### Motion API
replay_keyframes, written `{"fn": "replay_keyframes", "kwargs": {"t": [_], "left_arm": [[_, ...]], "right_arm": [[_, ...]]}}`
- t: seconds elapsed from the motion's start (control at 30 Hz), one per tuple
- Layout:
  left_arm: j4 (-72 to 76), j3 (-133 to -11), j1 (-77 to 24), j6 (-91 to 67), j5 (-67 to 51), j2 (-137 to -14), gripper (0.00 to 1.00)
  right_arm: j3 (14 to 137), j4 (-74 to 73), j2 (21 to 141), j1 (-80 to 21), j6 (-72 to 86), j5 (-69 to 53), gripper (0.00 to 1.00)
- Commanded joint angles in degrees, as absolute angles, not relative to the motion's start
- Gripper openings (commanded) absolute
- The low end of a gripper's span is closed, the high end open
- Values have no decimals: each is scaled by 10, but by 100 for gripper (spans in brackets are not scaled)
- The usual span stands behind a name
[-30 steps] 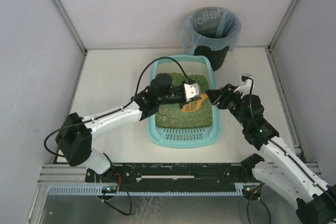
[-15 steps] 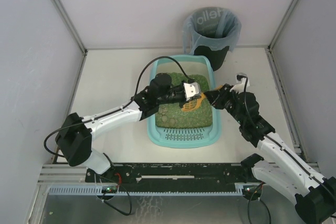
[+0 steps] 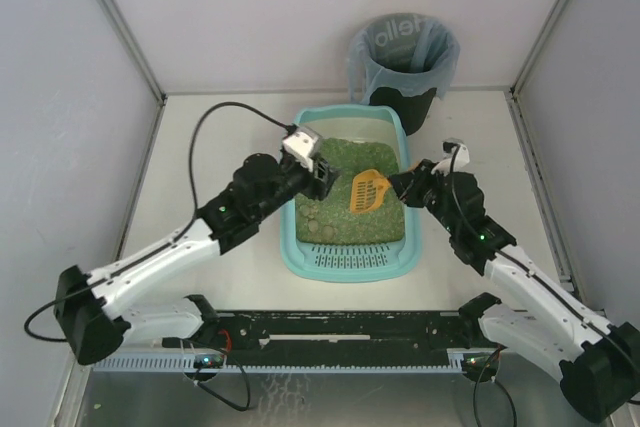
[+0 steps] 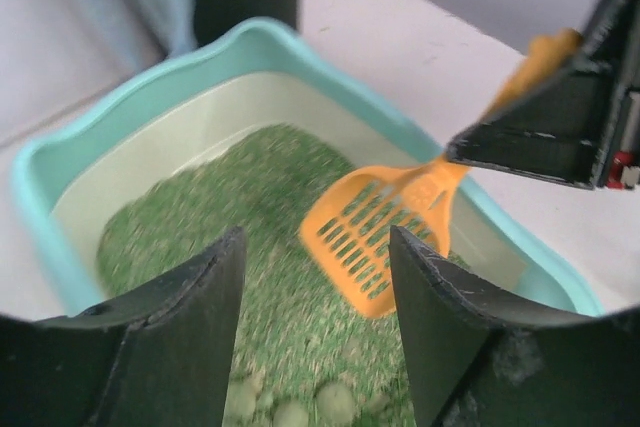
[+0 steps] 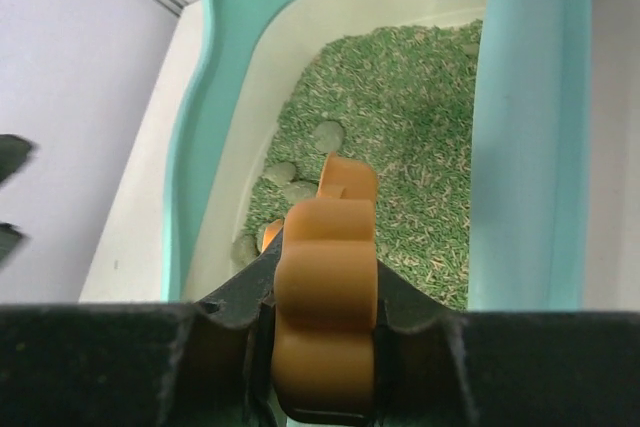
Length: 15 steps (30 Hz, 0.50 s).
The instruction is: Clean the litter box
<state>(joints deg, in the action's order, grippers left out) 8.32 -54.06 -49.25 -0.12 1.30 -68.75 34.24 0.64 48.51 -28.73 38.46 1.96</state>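
Note:
The light-teal litter box (image 3: 290,247) lies mid-table, filled with green litter (image 3: 340,227). An orange slotted scoop (image 3: 368,190) hangs over the litter at the box's right side. My right gripper (image 3: 402,185) is shut on the scoop's handle (image 5: 325,287), just outside the right wall (image 5: 520,127). Above the left part of the litter, my left gripper (image 3: 325,179) stands open with nothing between its fingers (image 4: 180,337). In the left wrist view the scoop (image 4: 375,237) is ahead and apart from it. Round lumps (image 5: 325,135) lie in the litter.
A round black bin (image 3: 403,62) with a grey-blue bag liner stands behind the box at the back right. White walls close in the table on three sides. A black cable (image 3: 215,112) loops over the left arm.
My left gripper has opened, let go of the scoop and drawn back to the left. My right gripper has closed on the scoop's handle and holds it alone.

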Motion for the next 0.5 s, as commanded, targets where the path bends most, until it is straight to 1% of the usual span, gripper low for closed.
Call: {"fn": "replay_keyframes", "kwargs": {"t": [0.0,0.1,0.2,0.23,0.33,0.4,0.47], "left_arm": [[-115,-580,-461,-146,163,-627,63],[-198,-584,-408,-184,133,-587,63],[-245,-576,-358,-187,117,-534,63],[-256,-574,-345,-183,121,-516,66],[-272,-564,-312,-168,135,-465,80],[-267,-552,-301,-155,162,-444,85],[-265,-542,-296,-151,185,-435,85]], "right_arm": [[381,42,523,-298,347,40,0],[398,52,562,-303,335,47,0],[411,73,602,-306,333,52,0],[416,81,621,-306,333,53,0],[433,108,669,-306,334,61,0],[448,136,705,-306,329,61,0],[472,140,745,-306,321,64,0]]}}
